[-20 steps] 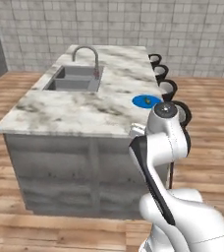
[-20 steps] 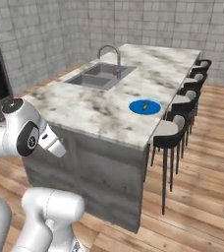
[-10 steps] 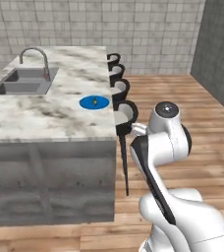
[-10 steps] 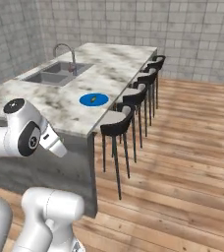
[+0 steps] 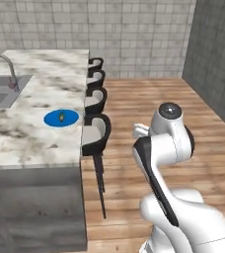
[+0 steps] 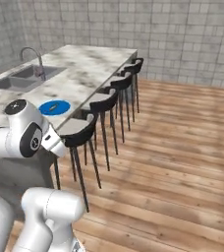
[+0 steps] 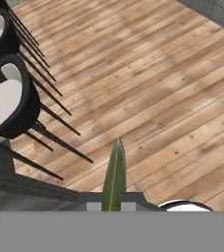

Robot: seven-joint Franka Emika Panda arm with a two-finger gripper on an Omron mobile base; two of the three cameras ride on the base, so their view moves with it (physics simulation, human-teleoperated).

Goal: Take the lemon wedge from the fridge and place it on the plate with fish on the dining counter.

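Marble desk (image 5: 30,143) with blue plate (image 5: 53,120) and fish (image 5: 62,117), black stools (image 6: 84,133), plank floor (image 7: 148,83), tool (image 7: 113,203) pinching wedge (image 7: 115,174)

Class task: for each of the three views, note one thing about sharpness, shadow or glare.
Left base view: soft render, blue plate evenly lit, no glare. Right base view: stools cast only faint floor shadows. Hand view: lemon wedge close and blurred.
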